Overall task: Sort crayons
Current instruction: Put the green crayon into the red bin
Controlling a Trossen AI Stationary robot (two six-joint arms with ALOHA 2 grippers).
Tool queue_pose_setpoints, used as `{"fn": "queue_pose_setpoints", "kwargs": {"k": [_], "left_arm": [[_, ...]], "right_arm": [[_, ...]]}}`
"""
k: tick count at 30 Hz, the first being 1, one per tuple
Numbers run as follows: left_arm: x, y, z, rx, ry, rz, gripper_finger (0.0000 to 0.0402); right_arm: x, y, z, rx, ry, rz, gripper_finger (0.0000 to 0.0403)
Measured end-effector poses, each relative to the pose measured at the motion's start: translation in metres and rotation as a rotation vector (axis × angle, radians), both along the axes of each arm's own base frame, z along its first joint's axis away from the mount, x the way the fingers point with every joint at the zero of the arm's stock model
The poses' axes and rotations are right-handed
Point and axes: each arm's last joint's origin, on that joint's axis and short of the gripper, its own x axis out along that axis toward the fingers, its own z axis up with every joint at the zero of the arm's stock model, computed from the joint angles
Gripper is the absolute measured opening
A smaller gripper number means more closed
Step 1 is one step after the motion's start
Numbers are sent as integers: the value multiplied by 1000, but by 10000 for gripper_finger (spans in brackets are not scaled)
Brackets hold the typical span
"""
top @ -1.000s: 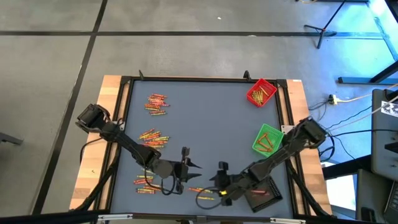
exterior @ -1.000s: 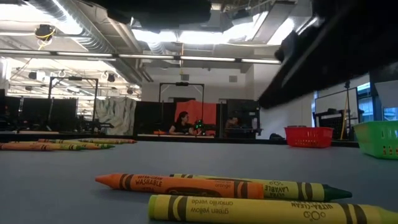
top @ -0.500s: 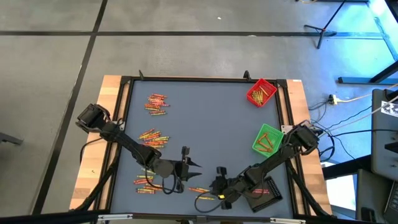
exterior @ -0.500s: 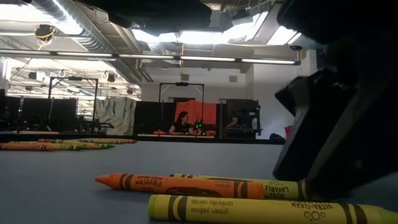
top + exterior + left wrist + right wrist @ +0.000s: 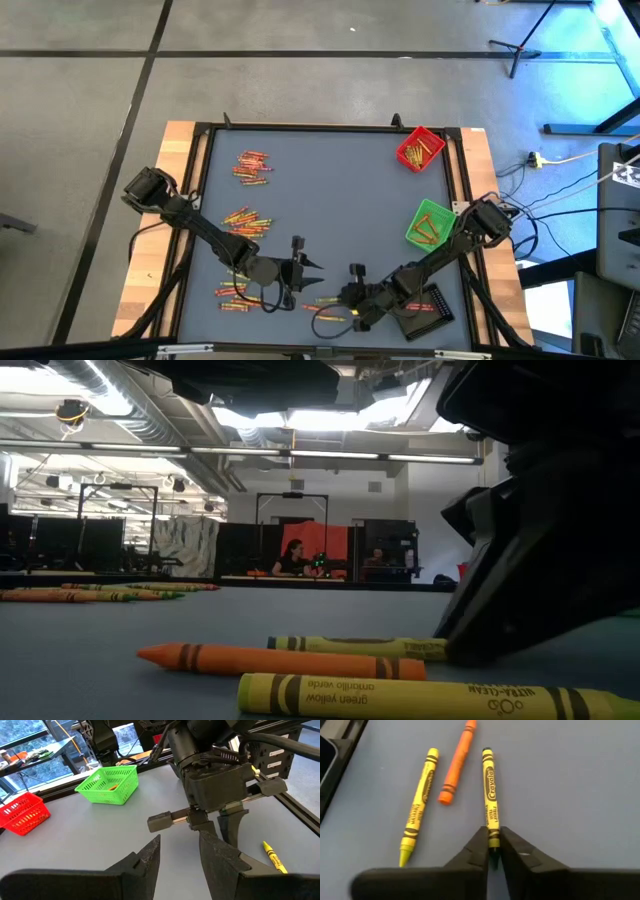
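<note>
Pinching one end of a yellow crayon [image 5: 491, 795] lying on the grey table [image 5: 330, 200], the right gripper [image 5: 492, 847] has its fingers closed on it — near the front edge. An orange crayon [image 5: 458, 762] and another yellow one [image 5: 418, 805] lie just beside. The left gripper [image 5: 177, 852] hovers nearby, apparently empty, fingers apart.

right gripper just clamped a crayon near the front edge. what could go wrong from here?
The right gripper pinches only the end of the yellow crayon, so it could pivot or slip on lifting. The orange crayon lies close beside it and may get dragged. The left gripper waits nearby with fingers open, so the lift path could clip it.
</note>
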Motion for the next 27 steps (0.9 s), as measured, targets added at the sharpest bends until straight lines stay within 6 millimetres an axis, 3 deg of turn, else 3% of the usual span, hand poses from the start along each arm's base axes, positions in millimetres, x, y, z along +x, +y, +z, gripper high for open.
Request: {"fn": "queue_pose_setpoints", "kwargs": {"k": [2,7,12,21,27], "left_arm": [[0,0,0,0,0,0,120],[0,0,0,0,0,0,120],[0,0,0,1,1,0,120],[0,0,0,1,2,0,120],[0,0,0,1,2,0,120]], "right_arm": [[1,-2,0,-10,-2,-9,10],[1,-5,0,-54,-20,-46,21],[-2,-12,11,-139,-34,-71,6],[-30,-35,66,-211,28,-177,14],[-54,-70,102,-270,120,-293,13]]}}
